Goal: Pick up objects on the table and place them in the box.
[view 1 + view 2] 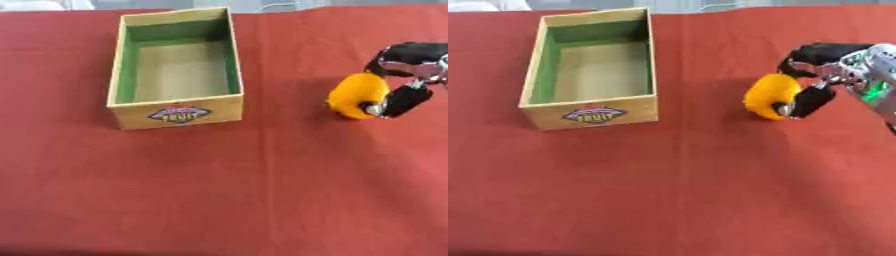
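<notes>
An orange round fruit is at the right of the red table, held in my right hand, which comes in from the right edge. Black fingers curl over its top and the thumb presses its right side. Whether the fruit touches the cloth or hangs just above it I cannot tell. The cardboard box, green inside and marked FRUIT on its front, stands open at the upper left with nothing in it. My left hand shows in neither view.
A red cloth covers the whole table. A pale strip of background runs along the far edge.
</notes>
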